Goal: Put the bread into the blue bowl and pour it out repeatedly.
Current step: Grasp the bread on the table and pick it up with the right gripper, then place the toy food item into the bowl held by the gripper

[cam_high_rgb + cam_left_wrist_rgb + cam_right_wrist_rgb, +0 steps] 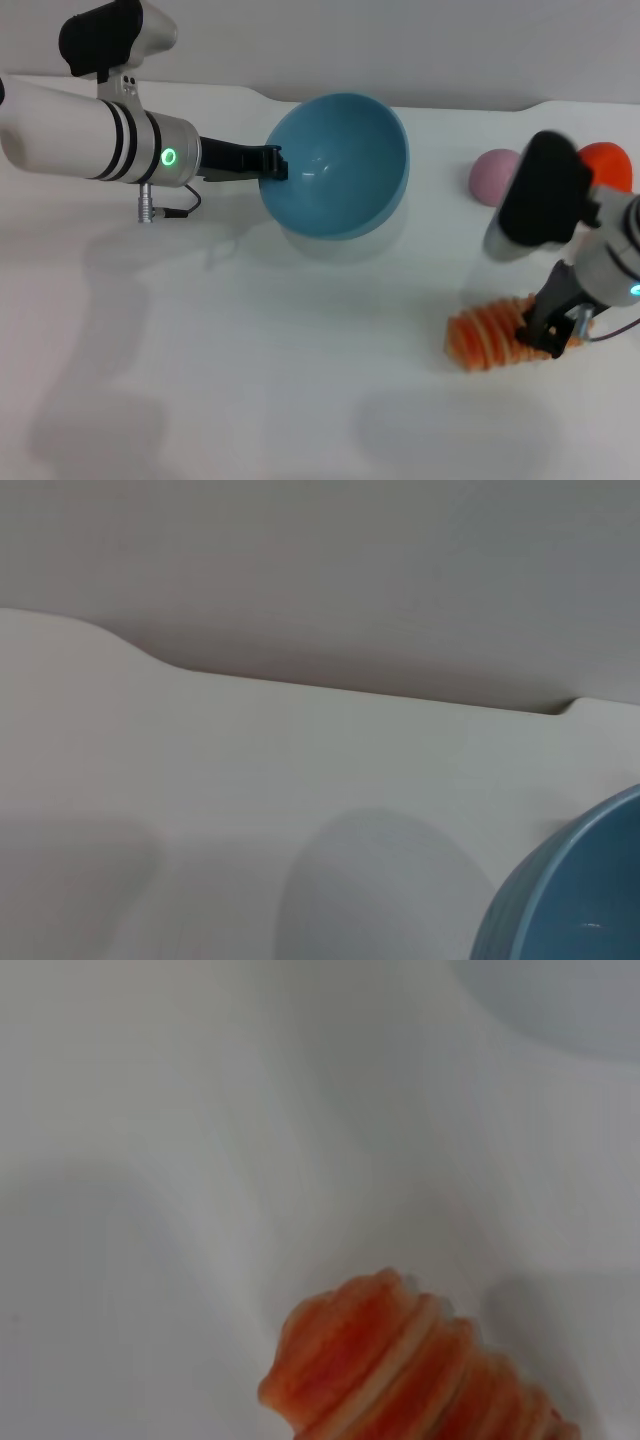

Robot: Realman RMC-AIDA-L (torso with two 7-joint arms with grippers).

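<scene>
The blue bowl (340,165) is held off the table and tipped, its opening facing the front; nothing shows inside it. My left gripper (272,163) is shut on its left rim. A slice of the bowl's (570,900) outer wall shows in the left wrist view. The bread (488,337), orange with pale ridges, lies on the table at the front right, and its end (400,1370) shows at the bottom of the right wrist view. My right gripper (550,335) is down over the loaf's right end, shut on it.
A pink ball (495,175) and an orange fruit (607,163) sit behind the right arm at the back right. The white table (250,350) ends in a back edge (350,685) against a grey wall.
</scene>
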